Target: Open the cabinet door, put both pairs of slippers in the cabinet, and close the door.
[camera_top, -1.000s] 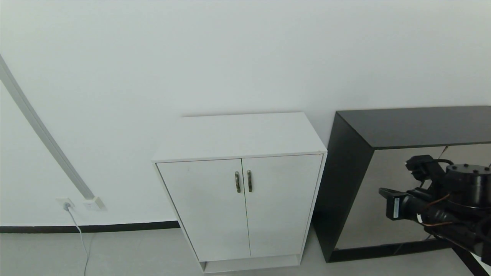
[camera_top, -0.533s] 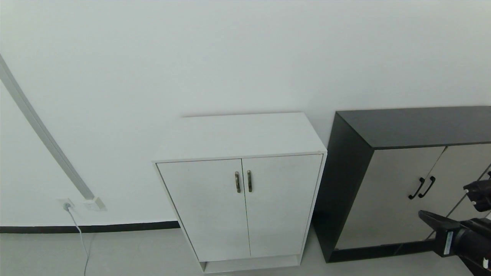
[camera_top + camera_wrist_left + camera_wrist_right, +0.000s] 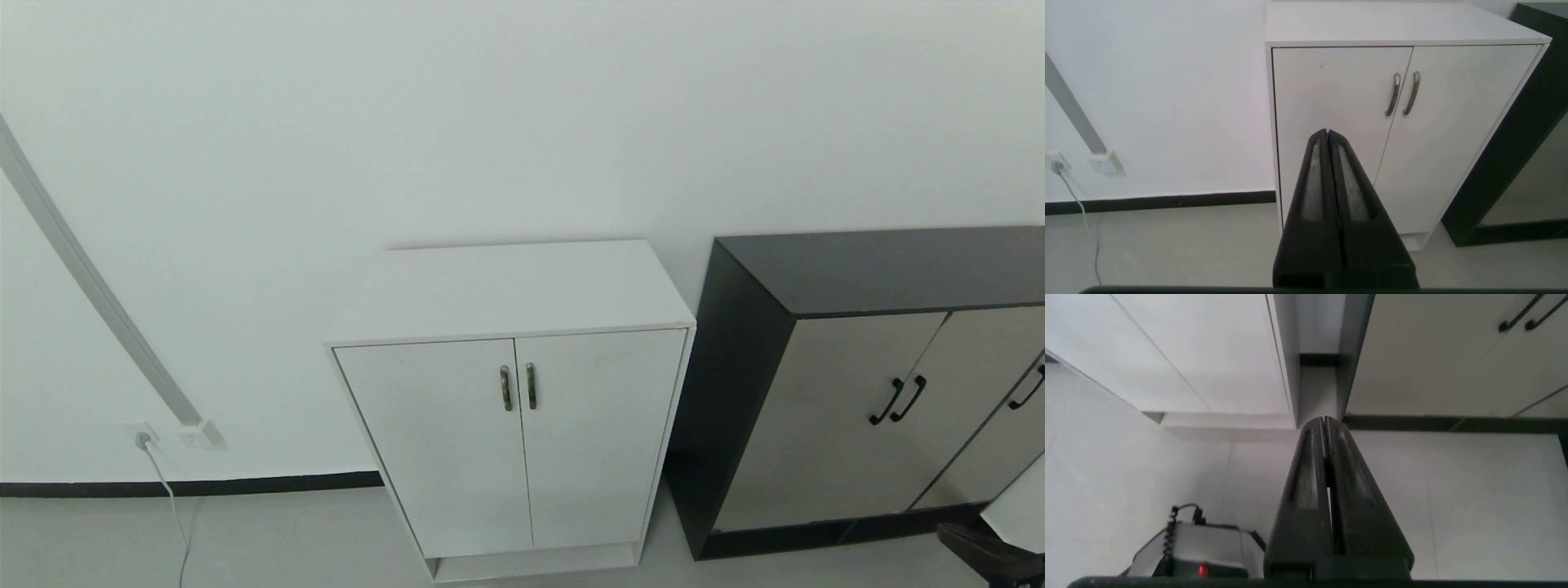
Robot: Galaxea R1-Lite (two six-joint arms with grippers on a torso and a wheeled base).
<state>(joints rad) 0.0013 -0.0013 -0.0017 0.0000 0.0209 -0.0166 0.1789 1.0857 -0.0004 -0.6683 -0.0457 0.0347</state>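
The white cabinet (image 3: 506,294) stands against the wall with both doors shut, and its two metal handles (image 3: 517,387) sit side by side at the centre seam. In the left wrist view my left gripper (image 3: 1328,135) is shut and empty. It is held away from the cabinet (image 3: 1339,90), pointing at the left door beside the handles (image 3: 1404,94). My right gripper (image 3: 1327,425) is shut and empty too. It is held well above the floor, pointing at the gap between the white cabinet (image 3: 1208,351) and the black one (image 3: 1437,351). A dark end of the right arm (image 3: 988,555) shows at the head view's lower right corner.
A black cabinet (image 3: 865,269) with glossy doors and black handles (image 3: 898,400) stands close to the right of the white one. A wall socket with a cable (image 3: 147,441) and a slanted grey duct (image 3: 90,286) are on the left. Grey floor lies in front.
My right arm has dropped down and to the right, almost out of the head view, uncovering the black cabinet's doors. The white cabinet's doors have stayed shut.
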